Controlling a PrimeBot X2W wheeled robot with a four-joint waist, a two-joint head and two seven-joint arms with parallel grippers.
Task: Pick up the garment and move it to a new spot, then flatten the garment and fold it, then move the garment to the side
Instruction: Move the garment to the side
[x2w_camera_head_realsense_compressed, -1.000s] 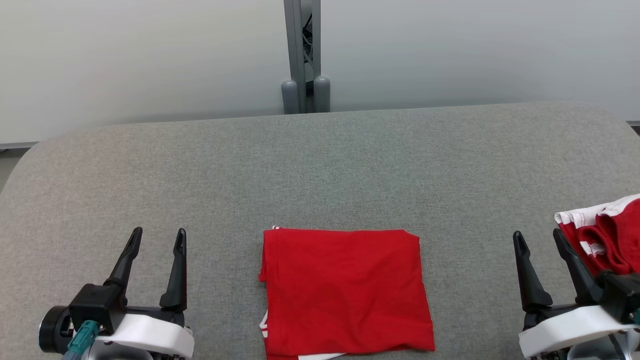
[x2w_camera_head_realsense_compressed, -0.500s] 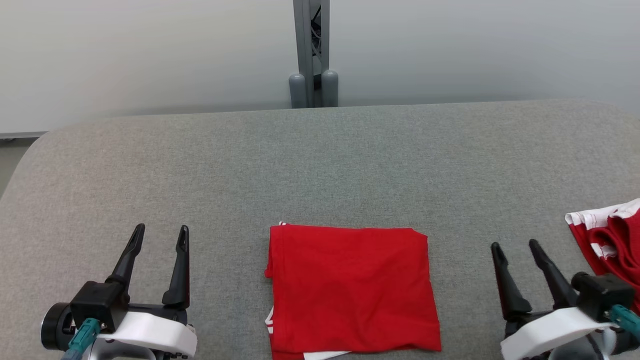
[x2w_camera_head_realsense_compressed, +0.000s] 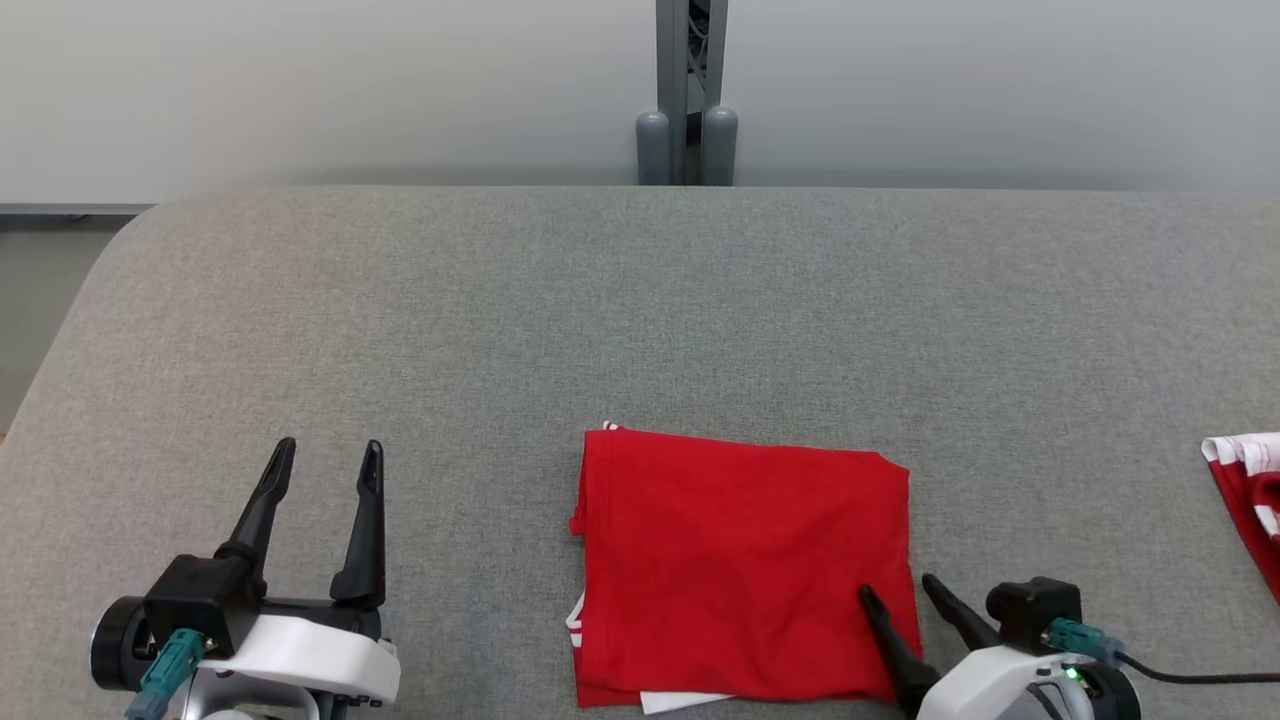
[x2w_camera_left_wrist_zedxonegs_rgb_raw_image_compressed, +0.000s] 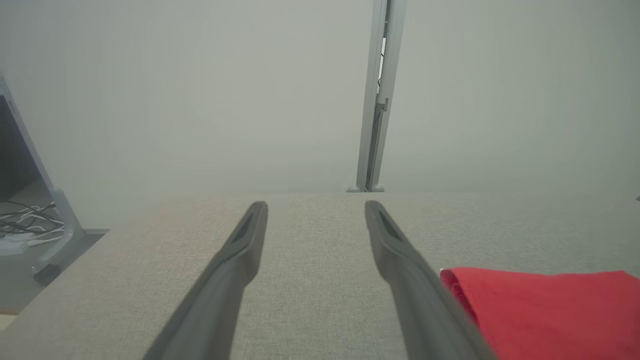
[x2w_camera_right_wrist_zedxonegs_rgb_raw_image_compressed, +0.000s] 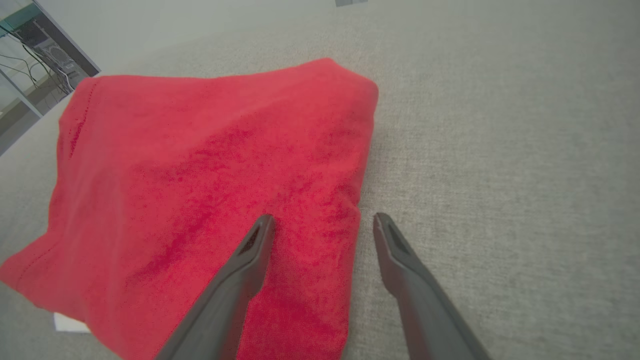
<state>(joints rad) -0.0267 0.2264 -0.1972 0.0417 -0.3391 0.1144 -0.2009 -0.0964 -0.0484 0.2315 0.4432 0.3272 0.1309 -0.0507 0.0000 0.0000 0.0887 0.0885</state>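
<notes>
Folded red garment (x2w_camera_head_realsense_compressed: 740, 570), white trim (x2w_camera_head_realsense_compressed: 685, 702) beneath, flat on grey fabric table (x2w_camera_head_realsense_compressed: 640, 300) before pale wall (x2w_camera_head_realsense_compressed: 300, 90); left gripper (x2w_camera_head_realsense_compressed: 330, 444) spread wide, right gripper (x2w_camera_head_realsense_compressed: 896, 586) spread astride garment's edge

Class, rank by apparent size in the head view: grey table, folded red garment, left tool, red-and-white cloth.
1. grey table
2. folded red garment
3. left tool, though nearness to the camera enlarges it
4. red-and-white cloth, cut off by the frame edge, so its place is unsure
</notes>
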